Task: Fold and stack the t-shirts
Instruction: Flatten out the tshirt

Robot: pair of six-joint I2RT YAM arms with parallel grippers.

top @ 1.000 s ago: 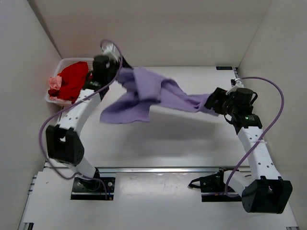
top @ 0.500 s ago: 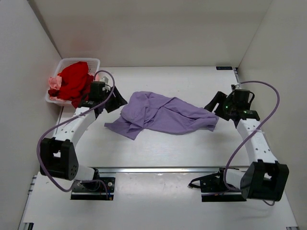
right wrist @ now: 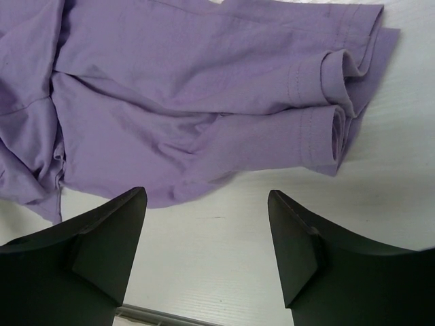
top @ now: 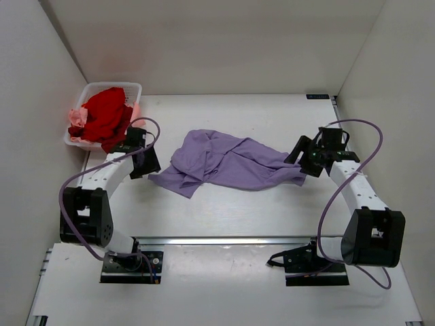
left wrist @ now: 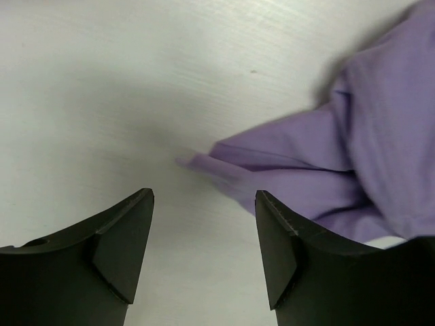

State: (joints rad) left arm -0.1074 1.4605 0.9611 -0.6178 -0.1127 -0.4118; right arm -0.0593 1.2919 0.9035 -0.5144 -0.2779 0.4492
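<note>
The lavender t-shirt [top: 228, 161] lies crumpled on the table between the arms. It also shows in the left wrist view [left wrist: 353, 156] and the right wrist view [right wrist: 190, 102]. My left gripper [top: 151, 163] is open and empty, just left of the shirt's left edge; its open jaws show over bare table in the left wrist view [left wrist: 204, 224]. My right gripper [top: 299, 157] is open and empty at the shirt's right end, by a folded sleeve [right wrist: 340, 95]; it shows in the right wrist view [right wrist: 207, 231]. The red t-shirt [top: 102, 115] and pale pink t-shirt [top: 77, 118] sit in the basket.
The white plastic basket [top: 121, 86] stands at the back left corner against the left wall. White walls close in the table at left, right and back. A metal rail [top: 224, 240] runs along the near edge by the arm bases.
Both grippers let go of the lavender shirt, which dropped from mid-air onto the table. The left gripper moved down and left of the shirt; the right one lowered beside its right end.
</note>
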